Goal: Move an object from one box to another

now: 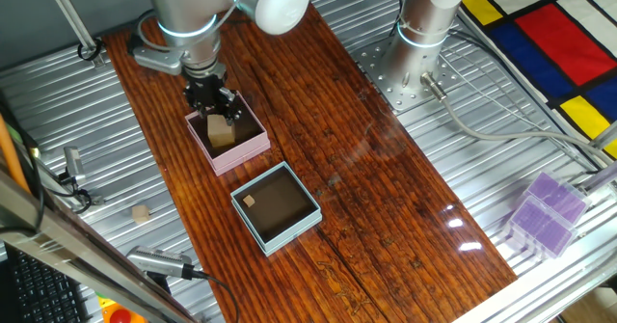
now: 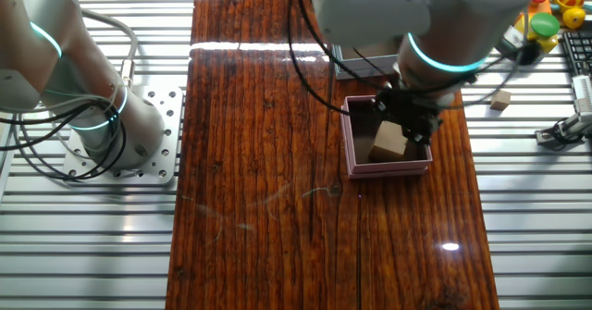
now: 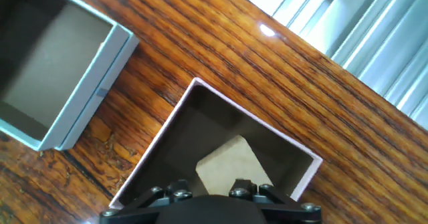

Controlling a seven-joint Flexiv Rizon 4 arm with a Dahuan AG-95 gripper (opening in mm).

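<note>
The tool [image 1: 218, 104] hangs directly over the pink box [image 1: 253, 149], its black fingers reaching down beside the wooden cube [image 1: 223, 132], which sits inside that box on the dark floor, tilted rather than square to the walls. The fingers are part open and have not closed on the cube; in the hand view the tool's lower housing shows, with the cube's tan face just beyond it. In my judgement the step in hand is the grasp. To do it well, the fingers should straddle two opposite flat faces of the cube, stay clear of the low pink walls, and close fully before any lift; the lift should then be straight up so the box is not dragged. The wrist points near vertically downward, the silver forearm rising toward the bench's far edge. Beyond the pink box, toward the opposite end of the bench [image 1: 386, 198], the light blue box [image 1: 308, 217] stands apart, open, with a small tan block [image 1: 249, 201] inside.
</note>
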